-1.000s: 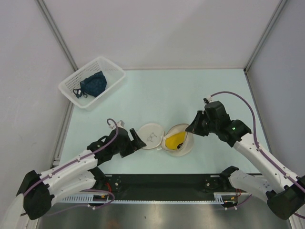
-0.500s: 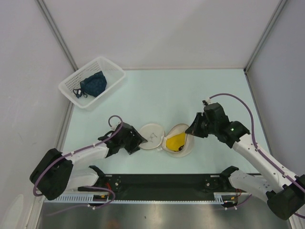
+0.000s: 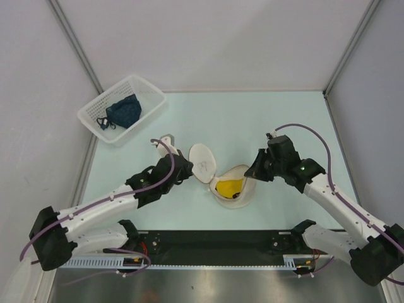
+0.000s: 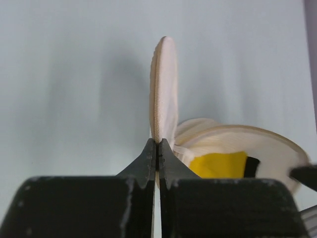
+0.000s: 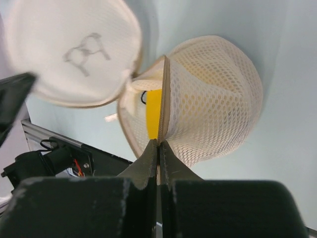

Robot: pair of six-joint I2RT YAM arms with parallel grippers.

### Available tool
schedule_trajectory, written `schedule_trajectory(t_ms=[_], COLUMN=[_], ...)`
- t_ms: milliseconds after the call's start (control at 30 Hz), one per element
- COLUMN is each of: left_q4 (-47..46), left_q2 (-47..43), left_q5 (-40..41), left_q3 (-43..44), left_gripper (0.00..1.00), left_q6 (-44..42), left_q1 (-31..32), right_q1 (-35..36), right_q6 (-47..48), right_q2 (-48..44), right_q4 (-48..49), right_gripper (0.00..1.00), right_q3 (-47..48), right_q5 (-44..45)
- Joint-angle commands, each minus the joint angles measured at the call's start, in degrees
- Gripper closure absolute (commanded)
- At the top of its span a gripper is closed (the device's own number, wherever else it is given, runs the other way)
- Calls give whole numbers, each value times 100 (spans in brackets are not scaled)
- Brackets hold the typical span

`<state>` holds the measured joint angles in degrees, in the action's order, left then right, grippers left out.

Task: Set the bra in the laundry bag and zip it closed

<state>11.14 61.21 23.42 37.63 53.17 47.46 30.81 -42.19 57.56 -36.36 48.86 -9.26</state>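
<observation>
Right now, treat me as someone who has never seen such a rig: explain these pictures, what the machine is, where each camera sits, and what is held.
Two robot arms are bolted at the near edge of a table, each ending in a two-finger gripper. The wide picture comes from a fixed camera above and behind them; the other two come from a camera on each wrist. On the table sits a round mesh laundry bag with a yellow bra inside. The left gripper is shut on the edge of the bag's lid, holding it up on edge; the right gripper is shut on the bag's rim. At the far left, a white basket holds a dark blue garment.
</observation>
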Motion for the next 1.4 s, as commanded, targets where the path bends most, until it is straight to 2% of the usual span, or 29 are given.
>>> schedule_trajectory(t_ms=[0,100,133,200,233,300,333,433,567,600,633,733,800,900,933,967,1000,1033,1067,1100,1233,1267,1300,1367], left_q4=[958,2004,2581,3155,3837,4613,5252,5958,5787,5516,4913,3566,2698,2246,2166,2060,1859,1814,1796,1787,1673,1568,1541,1366], left_q2=[-180,241,381,856,1040,1664,1884,3033,3801,3906,4081,4311,4390,4592,4610,4593,4567,4514,4496,4461,3786,3593,3225,2846], left_q5=[2059,2991,3350,3581,3852,4161,4327,4600,4610,4584,4523,3795,3173,2504,2353,2160,1993,1756,1684,1596,782,474,236,-914], left_q3=[745,1281,1552,1896,2324,2827,3369,4362,5289,5377,5482,5528,5440,5562,5571,5545,5493,5466,5457,5431,5133,5036,4844,4597], left_gripper=[100,100,100,100,100,100,100,100,100,100,100,100,96,92,89,83,73,66,58,45,20,9,3,2], left_q6=[-1027,-827,-469,-106,382,938,1341,1372,601,-211,-602,-2149,-3000,-3591,-3707,-3821,-4049,-4112,-4147,-4243,-4341,-4359,-4306,-4131], left_q1=[1009,1747,2097,2389,2712,2996,3180,3400,3410,3410,3393,3384,3375,3349,3357,3349,3348,3340,3331,3305,3121,3050,2823,2437], right_q1=[-145,-259,-268,-277,-277,-286,-286,-347,-619,-689,-838,-1146,-1287,-1603,-1682,-1849,-1929,-2025,-2104,-2288,-2693,-2738,-2816,-2826], right_q6=[264,509,554,624,668,660,651,695,721,739,748,748,730,651,642,642,660,669,695,765,915,932,941,941], right_q2=[430,1008,1159,1615,1757,2056,2127,2373,2444,2427,2374,2304,2286,2181,2111,1980,1900,1830,1777,1672,1373,1294,1127,960], right_q4=[498,647,709,814,919,1043,1130,1210,1070,1061,1043,1052,1035,973,938,903,807,754,692,526,16,-63,-116,-187], right_gripper=[100,100,100,100,100,100,100,100,100,100,100,98,89,81,79,72,68,65,59,53,19,15,14,12], right_q3=[150,422,527,782,861,1063,1116,1345,1354,1258,1214,1039,985,819,731,678,643,616,590,589,581,476,432,318], right_q5=[-216,-392,-436,-673,-770,-1059,-1122,-1385,-1439,-1404,-1360,-1386,-1395,-1360,-1238,-1141,-1044,-895,-842,-780,-122,-42,-24,-137])
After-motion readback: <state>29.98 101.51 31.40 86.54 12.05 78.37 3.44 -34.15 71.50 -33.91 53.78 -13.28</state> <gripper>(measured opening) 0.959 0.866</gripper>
